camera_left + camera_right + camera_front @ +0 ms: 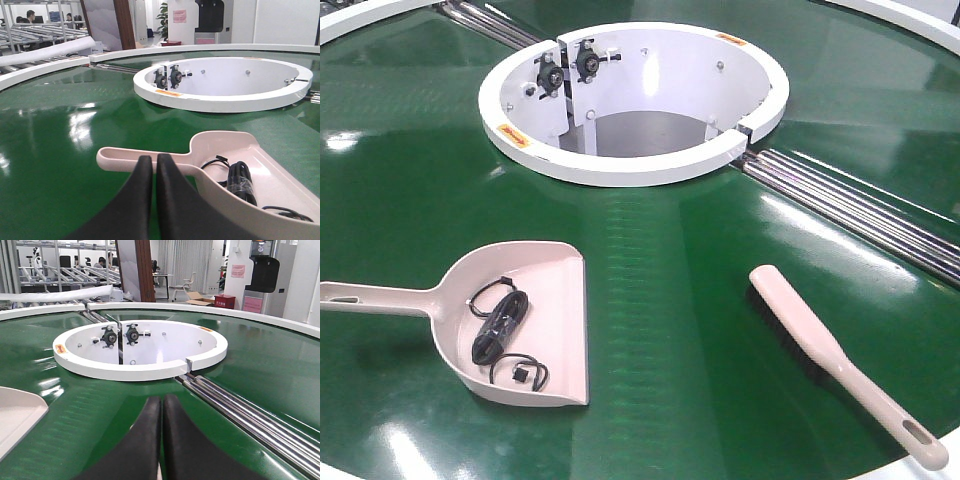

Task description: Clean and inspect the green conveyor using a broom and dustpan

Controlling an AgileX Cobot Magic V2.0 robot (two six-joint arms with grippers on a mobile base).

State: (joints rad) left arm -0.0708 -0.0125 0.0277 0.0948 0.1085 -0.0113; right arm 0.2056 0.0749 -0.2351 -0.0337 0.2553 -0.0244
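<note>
On the green conveyor [670,290], dustpan [545,290], broom [830,355]

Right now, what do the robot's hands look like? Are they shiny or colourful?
Not colourful. Each wrist camera shows only the tip of its tool: the left tool and the right tool each have two smooth, matte black fingers, rounded at the ends and widening towards the camera. No cables, stickers or markings show on them. The arms themselves are out of view.

black coiled cable [498,322], small black cable loop [518,373]
</note>
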